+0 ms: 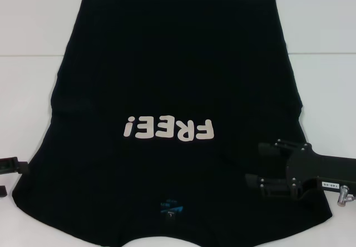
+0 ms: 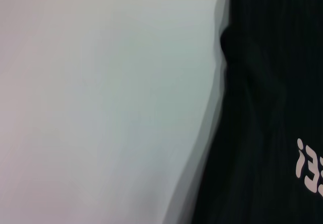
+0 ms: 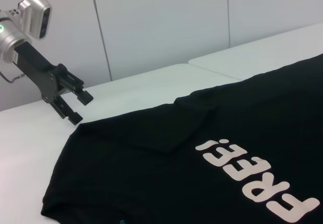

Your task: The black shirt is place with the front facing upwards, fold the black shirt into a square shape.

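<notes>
Black soft-fabric T-shirt (image 1: pixel 178 91) lies flat, lettering up, collar at 6 o'clock on the white table (image 1: pixel 33 30); light, limp, prone to wrinkling; grip at sleeve edges. Right gripper (image 1: pixel 257 162) open at 4 o'clock over the shirt; left gripper (image 3: pixel 75 103) open at 8 o'clock, beside its edge.

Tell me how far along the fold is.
The shirt lies face up, its sleeves apparently already tucked in. Open right gripper hangs over its right shoulder; open left gripper hovers off the left edge. Neither holds fabric. Folding it into a square remains.
</notes>
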`<state>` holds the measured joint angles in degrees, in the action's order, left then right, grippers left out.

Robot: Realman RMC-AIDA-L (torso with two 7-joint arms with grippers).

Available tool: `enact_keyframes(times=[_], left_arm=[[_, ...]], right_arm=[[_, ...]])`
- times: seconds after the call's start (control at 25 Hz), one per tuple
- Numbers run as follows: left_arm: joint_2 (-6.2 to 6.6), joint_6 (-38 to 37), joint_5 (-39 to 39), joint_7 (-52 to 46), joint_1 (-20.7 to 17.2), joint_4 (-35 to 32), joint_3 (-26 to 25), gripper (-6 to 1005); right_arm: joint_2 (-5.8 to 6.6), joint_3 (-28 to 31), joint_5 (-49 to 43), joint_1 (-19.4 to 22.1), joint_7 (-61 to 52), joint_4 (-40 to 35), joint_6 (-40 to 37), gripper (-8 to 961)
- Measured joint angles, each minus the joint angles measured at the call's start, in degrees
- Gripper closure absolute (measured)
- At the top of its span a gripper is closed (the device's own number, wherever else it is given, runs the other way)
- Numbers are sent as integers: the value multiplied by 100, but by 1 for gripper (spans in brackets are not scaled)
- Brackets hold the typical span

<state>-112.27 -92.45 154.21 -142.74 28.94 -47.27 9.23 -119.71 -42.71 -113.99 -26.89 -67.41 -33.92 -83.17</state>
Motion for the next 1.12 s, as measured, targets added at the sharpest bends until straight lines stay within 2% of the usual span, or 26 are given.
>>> enact_keyframes(times=[0.24, 1.12], left_arm=[[-17, 203, 3, 98, 5, 166, 67, 61], [-32, 208, -40, 183, 209, 367, 451, 60]], right_arm=[[-3, 19, 0, 0, 0, -5, -18, 63], [9, 23, 1, -76, -9, -10, -24, 64]])
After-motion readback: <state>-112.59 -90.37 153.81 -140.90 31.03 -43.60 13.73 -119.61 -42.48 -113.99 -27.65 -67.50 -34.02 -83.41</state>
